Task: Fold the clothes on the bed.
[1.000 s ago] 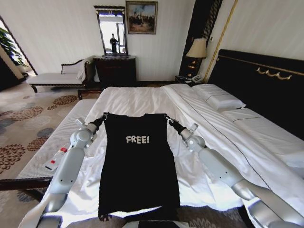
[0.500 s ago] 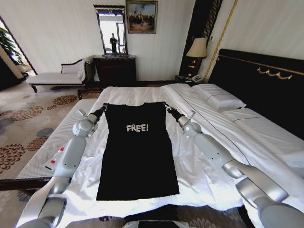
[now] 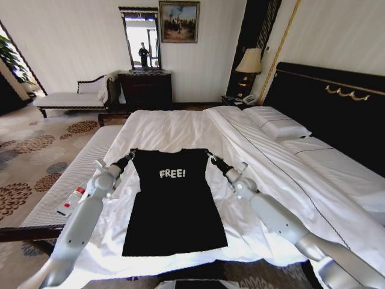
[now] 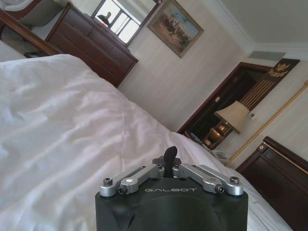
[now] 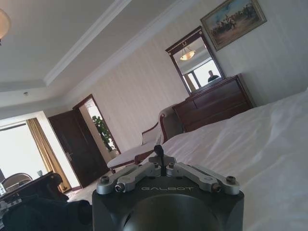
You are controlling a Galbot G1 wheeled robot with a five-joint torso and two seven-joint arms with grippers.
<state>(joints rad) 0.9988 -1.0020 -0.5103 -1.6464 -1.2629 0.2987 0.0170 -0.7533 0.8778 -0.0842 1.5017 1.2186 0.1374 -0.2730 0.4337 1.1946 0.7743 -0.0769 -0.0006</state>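
The clothes are one black T-shirt with white "FREE!" lettering, stretched lengthwise on the white bed. Its hem rests on the sheet near the edge closest to me, and its shoulders are raised a little. My left gripper is shut on the left shoulder corner and my right gripper is shut on the right one. In the left wrist view the left gripper has its fingers together over the white sheet. The right gripper looks the same in the right wrist view.
A narrow white ribbed bench runs along the bed's left side with a small white and red object on it. Pillows and the dark headboard are at the right. A dresser and chaise stand beyond.
Both grippers have pulled back toward me and lower, bringing the shirt's shoulders nearer. The hem has stayed on the sheet, so the shirt looks shorter.
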